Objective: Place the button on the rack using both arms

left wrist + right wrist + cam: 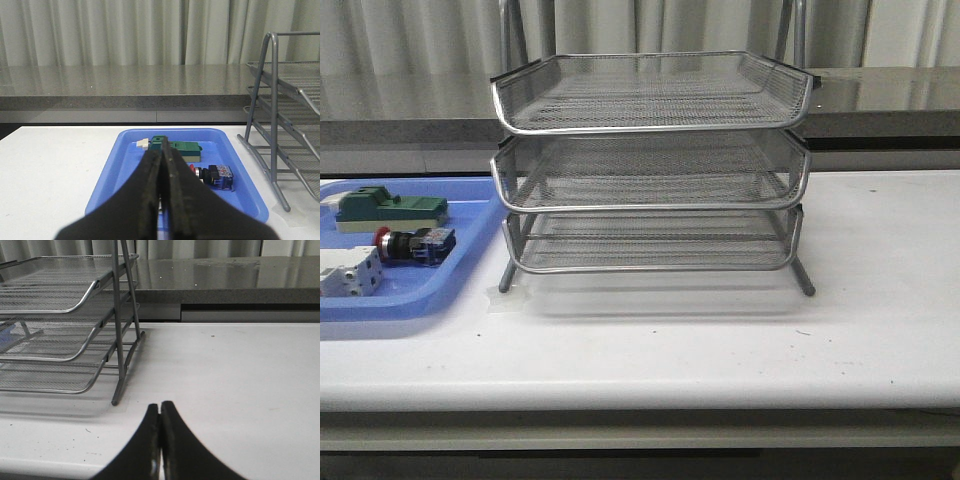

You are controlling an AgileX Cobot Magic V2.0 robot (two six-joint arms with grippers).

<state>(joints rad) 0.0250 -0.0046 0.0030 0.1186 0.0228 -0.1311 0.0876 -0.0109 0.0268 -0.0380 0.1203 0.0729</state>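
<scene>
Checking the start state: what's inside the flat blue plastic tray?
The flat blue plastic tray holds a green block, the red-capped push-button switch lying on its side, and a white-grey terminal block. The frame edge cuts off the tray's left part; the closed left gripper covers part of it.

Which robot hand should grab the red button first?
Probably the left hand: its camera looks straight at the button in the blue tray. The right hand faces the empty table beside the rack instead.
</scene>
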